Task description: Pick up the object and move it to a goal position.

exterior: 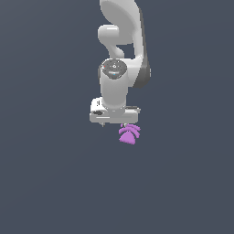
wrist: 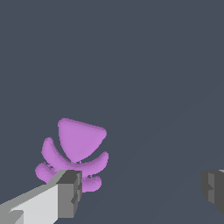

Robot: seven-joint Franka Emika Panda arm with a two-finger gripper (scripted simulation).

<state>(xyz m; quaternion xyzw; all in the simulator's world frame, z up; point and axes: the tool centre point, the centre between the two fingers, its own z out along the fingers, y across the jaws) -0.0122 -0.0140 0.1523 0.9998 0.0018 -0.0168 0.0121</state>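
The object [exterior: 128, 134] is a small matte purple piece: a rounded wedge with curved arc ribs. It lies on the dark grey floor just beyond the front edge of the white hand in the exterior view. My gripper [exterior: 114, 119] hangs over the floor close beside it, its fingers mostly hidden under the hand there. In the wrist view the object [wrist: 78, 144] sits off to one side of the gripper [wrist: 142, 190], and one grey fingertip [wrist: 70, 192] covers part of its ribs. The jaws stand wide apart with nothing between them.
Plain dark grey floor [exterior: 55, 183] surrounds the arm on all sides. The white arm [exterior: 121, 50] rises behind the hand toward the exterior view's top. No other objects or goal marker show.
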